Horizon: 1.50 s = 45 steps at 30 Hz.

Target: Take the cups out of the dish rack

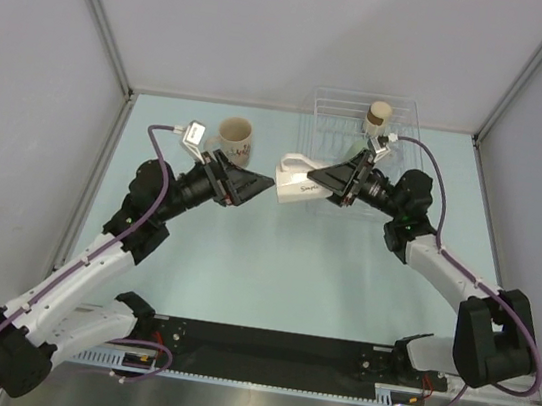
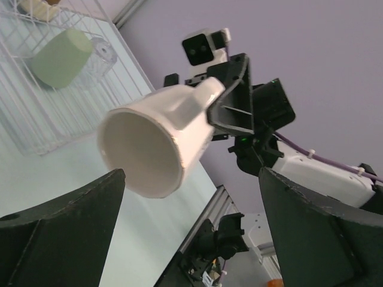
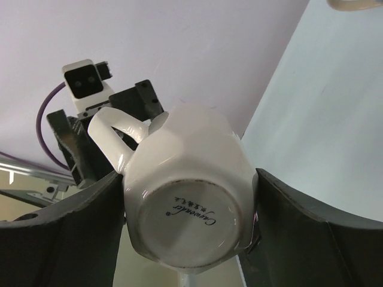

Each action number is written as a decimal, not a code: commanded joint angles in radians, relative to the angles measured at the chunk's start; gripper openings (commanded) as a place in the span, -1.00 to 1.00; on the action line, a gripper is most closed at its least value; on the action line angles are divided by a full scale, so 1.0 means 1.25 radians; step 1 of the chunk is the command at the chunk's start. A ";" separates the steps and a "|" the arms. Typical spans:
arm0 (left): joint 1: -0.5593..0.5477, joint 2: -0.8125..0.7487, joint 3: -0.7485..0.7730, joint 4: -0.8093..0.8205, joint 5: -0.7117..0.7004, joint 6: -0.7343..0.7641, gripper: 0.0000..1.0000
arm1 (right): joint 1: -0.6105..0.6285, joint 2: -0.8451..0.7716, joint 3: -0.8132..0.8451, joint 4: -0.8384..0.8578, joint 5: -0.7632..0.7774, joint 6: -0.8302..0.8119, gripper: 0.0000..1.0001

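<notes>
Top external view: white handled cup [image 1: 292, 186] lies on its side in the grip of the right arm, between the two arms, just left of the dish rack [image 1: 404, 116] and outside it; glossy ceramic, flaring toward the mouth, mouth turned to the left arm; in the left wrist view it appears lifted off the table [image 1: 240, 280]. Right gripper [image 1: 312, 184] is clamped on this cup, one finger on each flank; the right wrist view shows the faceted base with a small dark script mark, the loop handle [image 3: 111, 136] sticking out to the upper left, and matte black fingers [image 3: 311, 233] pressed against both sides. Left gripper [image 1: 261, 189] has its jaws spread wide and holds nothing, its tips near the cup's rim but apart from it; the left wrist view looks into the smooth pale interior, past its own wedge-shaped fingers [image 2: 66, 233]. Dish rack is thin white wire with low sides, at the far edge of the pale blue-green table; tan cup with a brown top [image 1: 377, 117] stands in it; pale green cup [image 2: 60, 57], rounded and matte, also sits in the rack, its orientation unclear. Cream mug with dark print [image 1: 236, 141] stands upright on the table, outside the rack, just beyond the left gripper.
</notes>
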 commanded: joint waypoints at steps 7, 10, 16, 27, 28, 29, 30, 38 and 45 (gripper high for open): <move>-0.019 0.009 -0.022 0.132 0.091 -0.054 0.94 | 0.072 0.075 0.089 0.124 0.032 0.012 -1.00; -0.024 0.021 -0.024 0.137 0.095 -0.052 0.94 | 0.088 0.093 0.108 0.140 0.035 0.023 -1.00; -0.024 0.034 -0.019 0.136 0.096 -0.046 0.94 | 0.102 0.108 0.133 0.142 0.033 0.016 -1.00; -0.024 0.026 0.025 0.077 0.059 0.005 0.94 | 0.005 0.027 0.132 0.066 0.008 -0.018 -1.00; -0.025 0.029 0.022 0.077 0.058 0.004 0.94 | 0.001 0.023 0.133 0.055 0.006 -0.024 -1.00; -0.025 0.031 0.022 0.079 0.058 0.003 0.94 | 0.001 0.018 0.133 0.046 0.003 -0.027 -1.00; -0.025 0.034 0.021 0.084 0.061 0.002 0.94 | 0.003 0.014 0.133 0.044 0.002 -0.026 -1.00; -0.027 0.062 0.019 0.124 0.085 -0.018 0.94 | 0.110 0.031 0.129 0.035 0.025 -0.048 -1.00; -0.034 0.074 0.025 0.145 0.092 -0.022 0.48 | 0.175 0.059 0.121 0.059 0.040 -0.039 -1.00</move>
